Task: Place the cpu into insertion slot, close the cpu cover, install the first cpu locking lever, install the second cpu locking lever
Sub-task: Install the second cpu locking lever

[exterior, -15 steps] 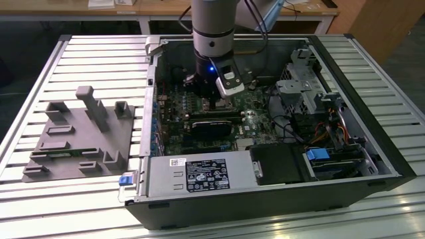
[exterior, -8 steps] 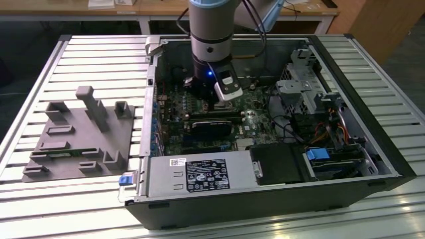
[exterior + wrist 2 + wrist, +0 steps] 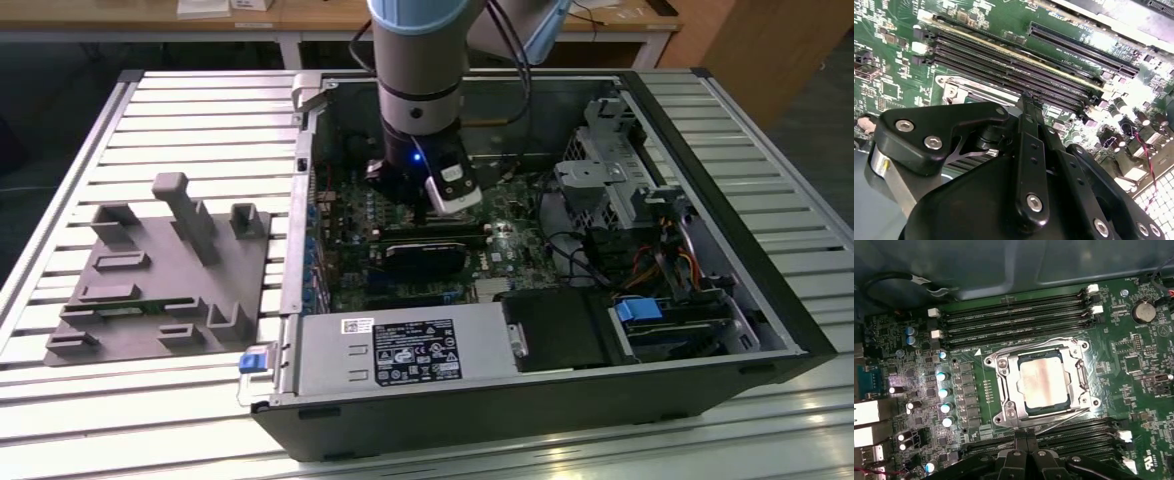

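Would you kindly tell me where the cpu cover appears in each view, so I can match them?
Exterior view: hidden beneath the gripper.
First wrist view: the cpu cover sits centrally, framing the cpu.
Second wrist view: a silvery strip just past the gripper.
Shared landmark: the long black slots beside it, in both wrist views.

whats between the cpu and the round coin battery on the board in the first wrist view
In the first wrist view, the cpu sits under the cpu cover; beyond its frame lies bare green board with small chips up to the coin battery.
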You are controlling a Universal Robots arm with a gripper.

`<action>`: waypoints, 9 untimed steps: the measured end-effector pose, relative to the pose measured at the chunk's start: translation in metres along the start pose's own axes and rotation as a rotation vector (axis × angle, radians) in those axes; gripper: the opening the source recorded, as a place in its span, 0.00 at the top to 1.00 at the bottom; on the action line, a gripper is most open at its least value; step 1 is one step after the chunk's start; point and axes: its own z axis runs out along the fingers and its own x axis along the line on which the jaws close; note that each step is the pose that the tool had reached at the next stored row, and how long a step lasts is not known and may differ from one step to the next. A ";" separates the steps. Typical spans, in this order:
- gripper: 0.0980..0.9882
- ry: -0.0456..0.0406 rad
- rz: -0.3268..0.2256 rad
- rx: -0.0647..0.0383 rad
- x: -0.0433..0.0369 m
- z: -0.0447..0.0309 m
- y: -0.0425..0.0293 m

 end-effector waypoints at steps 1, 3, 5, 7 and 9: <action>1.00 0.0009 0.000 -0.006 0.0007 0.0007 -0.0012; 1.00 0.0029 0.000 -0.017 0.0021 0.0019 -0.0037; 1.00 0.0048 0.000 -0.029 0.0033 0.0030 -0.0061; 1.00 0.0067 0.000 -0.042 0.0042 0.0040 -0.0085; 1.00 0.0087 0.001 -0.055 0.0051 0.0049 -0.0109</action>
